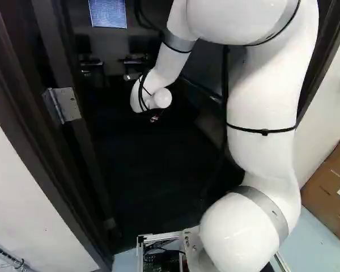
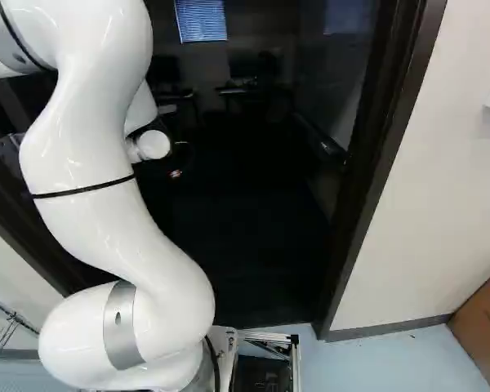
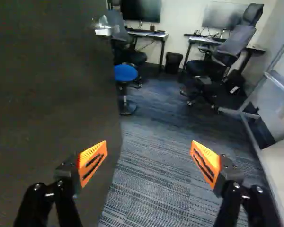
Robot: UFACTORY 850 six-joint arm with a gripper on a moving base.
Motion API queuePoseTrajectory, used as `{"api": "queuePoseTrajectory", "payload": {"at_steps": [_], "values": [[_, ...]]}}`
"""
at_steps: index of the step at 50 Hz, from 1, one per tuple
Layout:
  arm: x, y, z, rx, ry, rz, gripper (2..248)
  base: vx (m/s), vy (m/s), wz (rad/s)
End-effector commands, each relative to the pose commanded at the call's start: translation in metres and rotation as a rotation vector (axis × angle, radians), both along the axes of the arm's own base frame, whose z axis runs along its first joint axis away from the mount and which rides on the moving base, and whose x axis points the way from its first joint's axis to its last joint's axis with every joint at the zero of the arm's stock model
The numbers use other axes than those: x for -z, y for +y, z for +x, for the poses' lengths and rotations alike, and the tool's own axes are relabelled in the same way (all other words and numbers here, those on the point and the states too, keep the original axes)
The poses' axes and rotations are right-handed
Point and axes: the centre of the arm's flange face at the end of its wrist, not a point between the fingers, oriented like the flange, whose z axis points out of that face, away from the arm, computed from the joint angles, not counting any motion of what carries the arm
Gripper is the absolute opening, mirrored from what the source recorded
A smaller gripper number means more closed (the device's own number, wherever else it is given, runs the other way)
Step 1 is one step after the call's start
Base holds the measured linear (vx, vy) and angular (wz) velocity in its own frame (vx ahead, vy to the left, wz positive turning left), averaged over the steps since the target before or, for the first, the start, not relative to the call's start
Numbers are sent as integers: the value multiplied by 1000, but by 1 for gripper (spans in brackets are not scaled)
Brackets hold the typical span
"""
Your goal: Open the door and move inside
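Evidently, the gripper (image 1: 154, 119) is held open, one finger faced by the door (image 3: 52, 94). Beyond, a blue stool (image 3: 126, 73) and swivel chair (image 3: 237, 41) are seen.

Striped carpet (image 3: 154, 194), blue stool (image 3: 125, 73), office chairs (image 3: 235, 41), slatted blind (image 2: 201, 20), pale walls (image 2: 445, 171)

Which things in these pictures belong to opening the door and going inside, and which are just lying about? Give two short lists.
For the job:
door, standing open
its handle
door frame
gripper, open

Just lying about:
blue stool
black bin
office chairs
monitors
cardboard box
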Motion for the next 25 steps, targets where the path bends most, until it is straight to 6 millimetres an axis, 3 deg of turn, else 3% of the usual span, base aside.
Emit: {"api": "queuePoseTrajectory", "payload": {"at_steps": [25], "values": [[-3, -37, -40, 38, 17, -6, 247, 0, 0, 0]]}}
